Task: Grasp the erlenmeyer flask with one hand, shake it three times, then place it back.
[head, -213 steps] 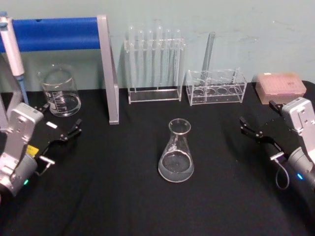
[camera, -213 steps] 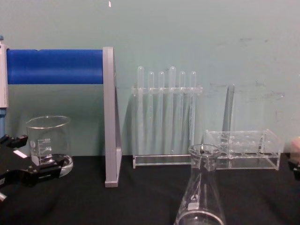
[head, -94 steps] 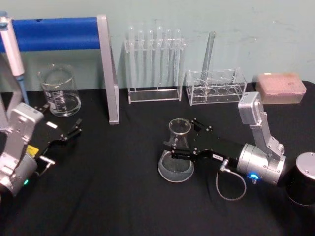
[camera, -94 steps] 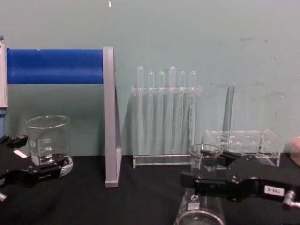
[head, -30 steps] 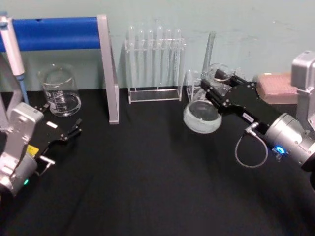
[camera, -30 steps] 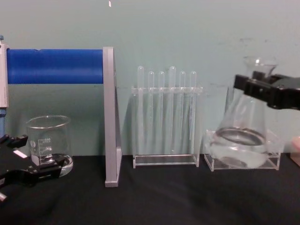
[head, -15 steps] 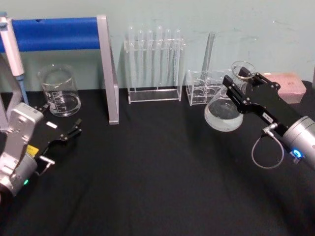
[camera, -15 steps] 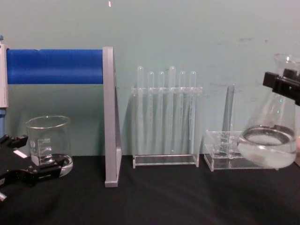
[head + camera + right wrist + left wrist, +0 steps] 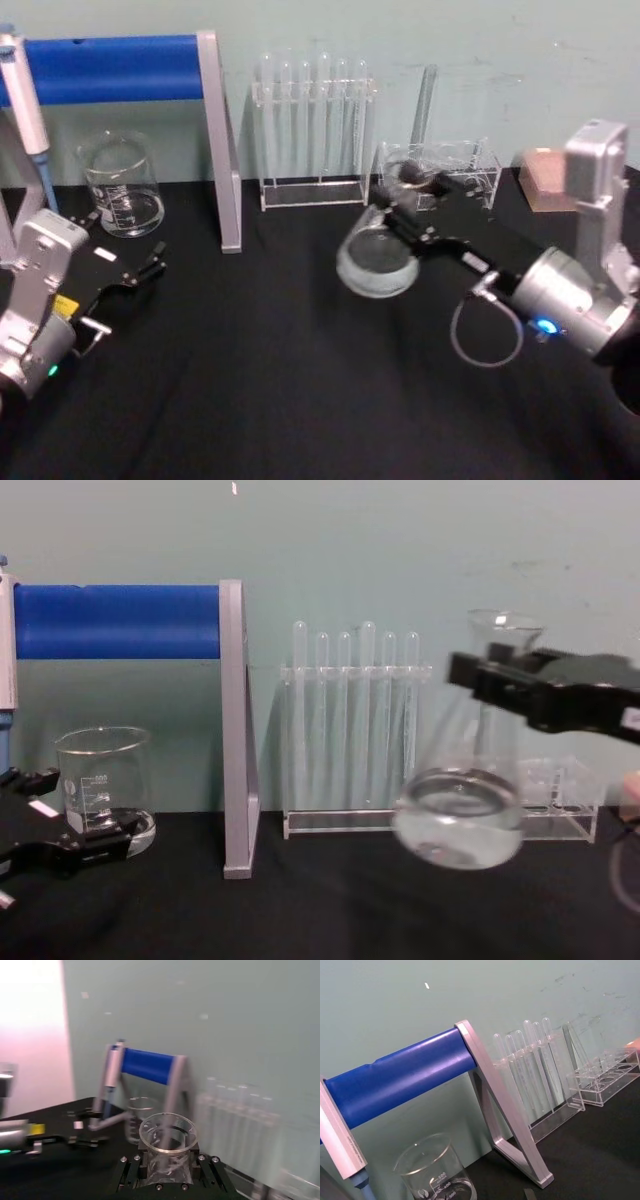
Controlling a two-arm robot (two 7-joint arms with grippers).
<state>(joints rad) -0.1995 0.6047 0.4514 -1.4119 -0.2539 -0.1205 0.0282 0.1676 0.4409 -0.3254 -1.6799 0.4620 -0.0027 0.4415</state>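
The erlenmeyer flask is a clear conical glass vessel with liquid in its wide base, held tilted above the black table. My right gripper is shut on its neck just under the flared rim. In the chest view the flask hangs blurred in front of the racks, with the right gripper across its neck. The right wrist view looks down on the flask rim between the black fingers. My left gripper is parked open at the table's left side, near the beaker.
A glass beaker stands back left under a blue bar on a grey stand. A tall test-tube rack and a low clear rack line the back wall. A pink box sits far right.
The right gripper has swung the flask leftward from the far right, in front of the low rack, still off the table and now blurred. The left arm has stayed still.
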